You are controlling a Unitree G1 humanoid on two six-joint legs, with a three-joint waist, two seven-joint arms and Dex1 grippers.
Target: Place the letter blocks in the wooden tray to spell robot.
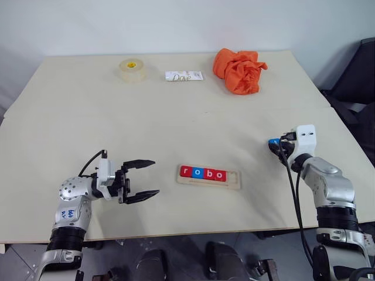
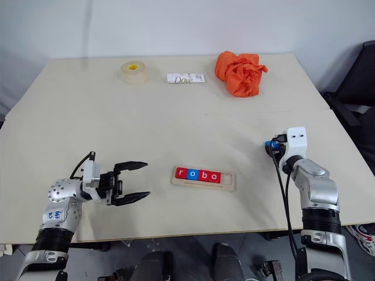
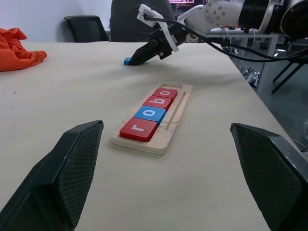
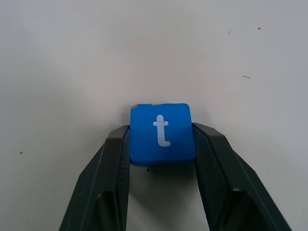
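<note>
The wooden tray point(image 1: 235, 182) lies near the table's front edge, at the middle. Several letter blocks sit in it from its left end: a red r point(image 1: 186, 171), a blue o point(image 1: 197, 172), a red b point(image 1: 208, 174) and a red o point(image 1: 220, 175); its right end is bare wood. A blue t block point(image 4: 161, 132) rests flat on the table to the right of the tray, with my right gripper point(image 1: 273, 142) shut on its two sides. My left gripper point(image 1: 156, 177) hangs open left of the tray, pointing at it, with nothing between its fingers.
At the back of the table lie a roll of clear tape point(image 1: 132, 69), a white Dove wrapper point(image 1: 184, 76) and a crumpled orange cloth point(image 1: 239, 70). A black chair point(image 1: 360, 76) stands beyond the table's right edge.
</note>
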